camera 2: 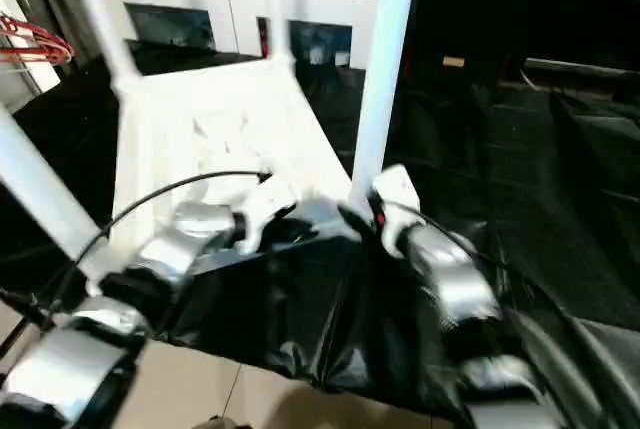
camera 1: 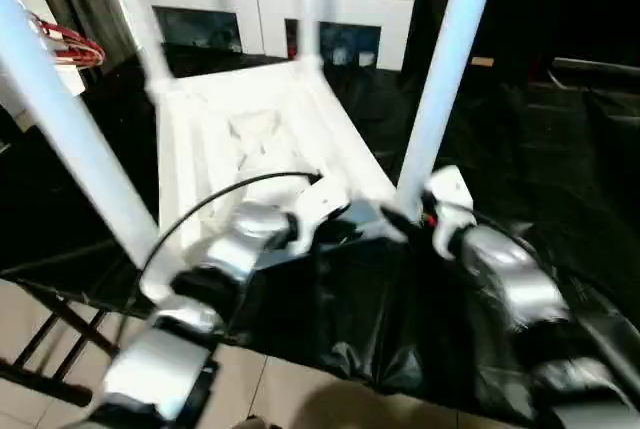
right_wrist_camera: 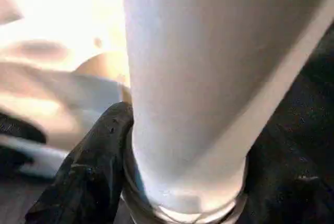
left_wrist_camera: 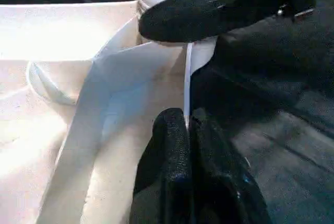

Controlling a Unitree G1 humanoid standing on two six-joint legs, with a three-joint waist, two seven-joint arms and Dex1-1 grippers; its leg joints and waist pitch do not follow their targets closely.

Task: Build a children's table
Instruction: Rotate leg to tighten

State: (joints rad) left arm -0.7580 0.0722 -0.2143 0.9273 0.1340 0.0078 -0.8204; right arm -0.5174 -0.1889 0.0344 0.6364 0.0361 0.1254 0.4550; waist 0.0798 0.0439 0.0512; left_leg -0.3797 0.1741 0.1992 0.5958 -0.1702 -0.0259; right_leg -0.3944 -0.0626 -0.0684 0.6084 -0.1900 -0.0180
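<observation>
Four legs stand in the inverted tabletop (camera 1: 250, 139). Left gripper (left_wrist_camera: 188, 125) pinches its rim; right gripper (right_wrist_camera: 182, 182) clasps the near-right leg (camera 1: 445, 69). Uneven pressure could unseat this leg.

L gripper (left_wrist_camera: 188, 125): fingers pinched together | R gripper (right_wrist_camera: 182, 145): fingers apart, prob. clamping | forearms converge

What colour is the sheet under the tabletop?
Black sheet; the left eye view shows it best, around the white tabletop.

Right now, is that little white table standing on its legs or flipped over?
Flipped over. The tabletop lies on the black sheet with its ribbed underside up, and the legs rise upward from its corners.
</observation>
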